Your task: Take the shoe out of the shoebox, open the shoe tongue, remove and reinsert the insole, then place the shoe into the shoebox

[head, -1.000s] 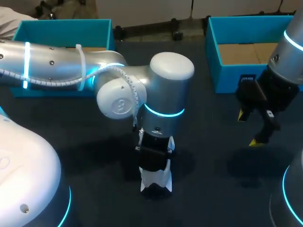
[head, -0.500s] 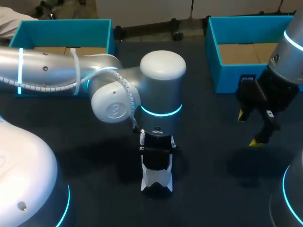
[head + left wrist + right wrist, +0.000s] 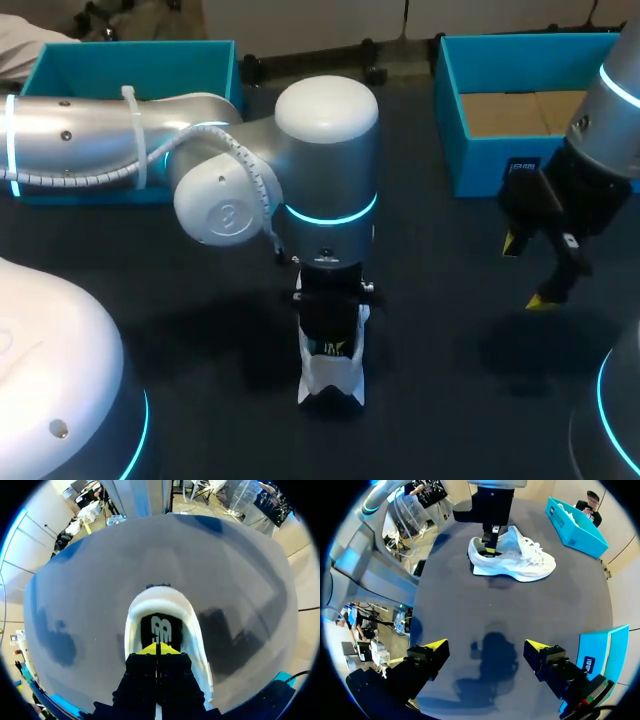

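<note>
– Since the shoe (image 3: pixel 330 385) stands on its sole in the middle of the bench (image 3: pixel 450 380), outside both the left box (image 3: pixel 130 60) and the right box (image 3: pixel 450 100), why is the left hand (image 3: pixel 157 649) down in it?
– It drops straight into the heel opening, which is the only way to the insole (image 3: pixel 160 625). Its yellow tips are pressed together just over the insole's heel end. Whether they pinch its edge I cannot tell
– And the heel around it?
– The white collar rings the fingers on both sides. I judge the hand is held narrow so it fits inside without spreading the heel
– Why does the right hand (image 3: pixel 527 270) hang off to the side?
– It hovers over bare bench, well apart from the shoe and near the right box, fingers wide, holding nothing. My guess is that it is parked clear to give the left arm room, yet close enough to steady the shoe if needed
– So nothing pins the shoe down?
– Nothing I can see. That is the risk: a snug insole could lift the whole shoe with it
</note>
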`<state>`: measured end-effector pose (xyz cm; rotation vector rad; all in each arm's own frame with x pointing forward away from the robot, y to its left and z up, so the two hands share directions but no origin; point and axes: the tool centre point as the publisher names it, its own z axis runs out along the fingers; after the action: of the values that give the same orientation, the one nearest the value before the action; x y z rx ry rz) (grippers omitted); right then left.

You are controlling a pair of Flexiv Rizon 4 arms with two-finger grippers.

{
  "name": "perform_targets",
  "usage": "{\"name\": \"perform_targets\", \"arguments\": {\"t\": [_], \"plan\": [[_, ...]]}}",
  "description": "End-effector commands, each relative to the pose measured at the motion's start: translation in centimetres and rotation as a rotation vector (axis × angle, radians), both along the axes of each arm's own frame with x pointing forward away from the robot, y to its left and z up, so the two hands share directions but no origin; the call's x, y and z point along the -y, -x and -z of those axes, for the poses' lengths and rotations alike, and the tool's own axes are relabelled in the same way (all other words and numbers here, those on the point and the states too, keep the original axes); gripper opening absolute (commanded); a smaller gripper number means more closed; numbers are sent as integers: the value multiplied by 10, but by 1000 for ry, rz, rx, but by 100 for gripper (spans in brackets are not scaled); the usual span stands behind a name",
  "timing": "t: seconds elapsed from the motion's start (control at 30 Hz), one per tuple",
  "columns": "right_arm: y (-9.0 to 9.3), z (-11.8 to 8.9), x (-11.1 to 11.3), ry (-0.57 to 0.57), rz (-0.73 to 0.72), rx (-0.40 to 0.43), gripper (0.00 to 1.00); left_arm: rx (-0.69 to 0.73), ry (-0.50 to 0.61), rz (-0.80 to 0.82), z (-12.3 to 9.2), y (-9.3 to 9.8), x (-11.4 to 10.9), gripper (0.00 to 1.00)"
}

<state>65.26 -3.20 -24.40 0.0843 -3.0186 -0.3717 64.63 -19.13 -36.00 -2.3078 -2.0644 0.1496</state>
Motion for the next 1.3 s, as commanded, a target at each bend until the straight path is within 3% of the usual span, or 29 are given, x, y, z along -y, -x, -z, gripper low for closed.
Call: {"name": "perform_targets", "arguments": {"t": [0.03,0.27,0.3,0.33,0.47,0.63,0.7,0.73,1.3], "plan": [[-1,1,-1,3,0,-1,100,14,-7,-15,3,-3,-2,0],[-1,1,-1,3,0,-1,100,29,-42,-62,8,-4,-10,0],[-1,1,-1,3,0,-1,100,16,-42,-69,9,-4,-10,4],[-1,1,-1,3,0,-1,100,16,-42,-71,9,-6,-11,16],[-1,1,-1,3,0,-1,100,20,-72,-68,13,-11,-10,25],[-1,1,-1,3,0,-1,100,23,-80,-63,12,-13,-11,48],[-1,1,-1,3,0,-1,100,24,-79,-64,11,-13,-13,89],[-1,1,-1,3,0,-1,100,24,-77,-67,10,-13,-14,98],[-1,1,-1,3,0,-1,100,20,-29,-81,-3,-24,-18,100]]}}
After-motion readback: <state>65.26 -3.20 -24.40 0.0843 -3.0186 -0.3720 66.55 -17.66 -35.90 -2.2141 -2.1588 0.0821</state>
